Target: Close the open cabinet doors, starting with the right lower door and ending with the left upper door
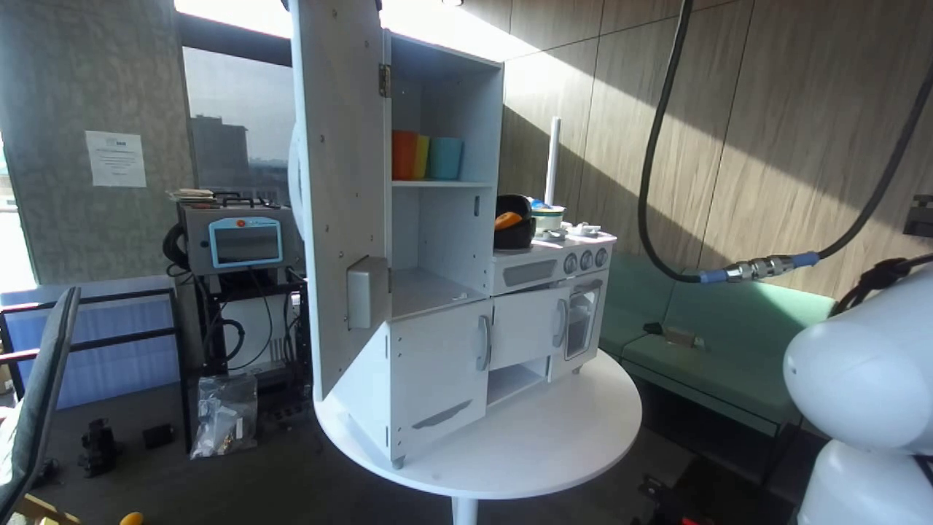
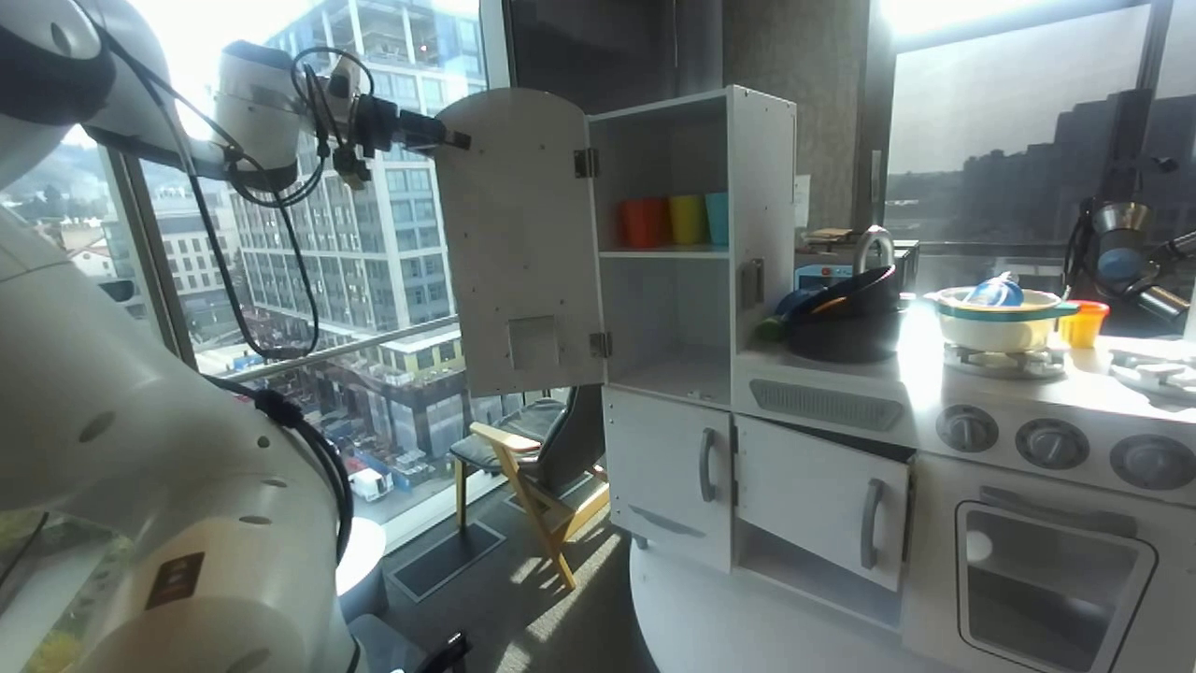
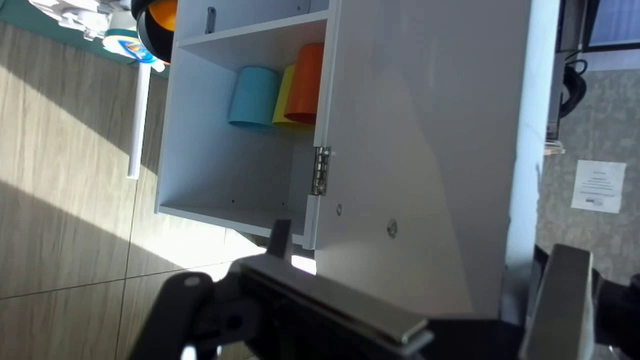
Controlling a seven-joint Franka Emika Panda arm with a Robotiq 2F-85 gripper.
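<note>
While the left upper door (image 2: 505,252) stands swung wide, the gripper (image 2: 444,134) straddles its outer edge near the top, jaws well parted; whether they touch it is hard to tell. The right lower door (image 2: 813,495) sits slightly ajar. Coloured cups (image 2: 687,221) stand on the shelf (image 2: 663,254), dark cookware (image 2: 846,327) and a pot (image 2: 995,335) on the stovetop (image 2: 908,372); a chair (image 2: 574,437) shows beyond the upper door.

Daylight's flooding the window (image 2: 397,201) behind the claw (image 2: 452,138), glare's bleaching part of the stovetop (image 2: 920,374) well away from it, wrist view's showing the claw kinda blurry.
</note>
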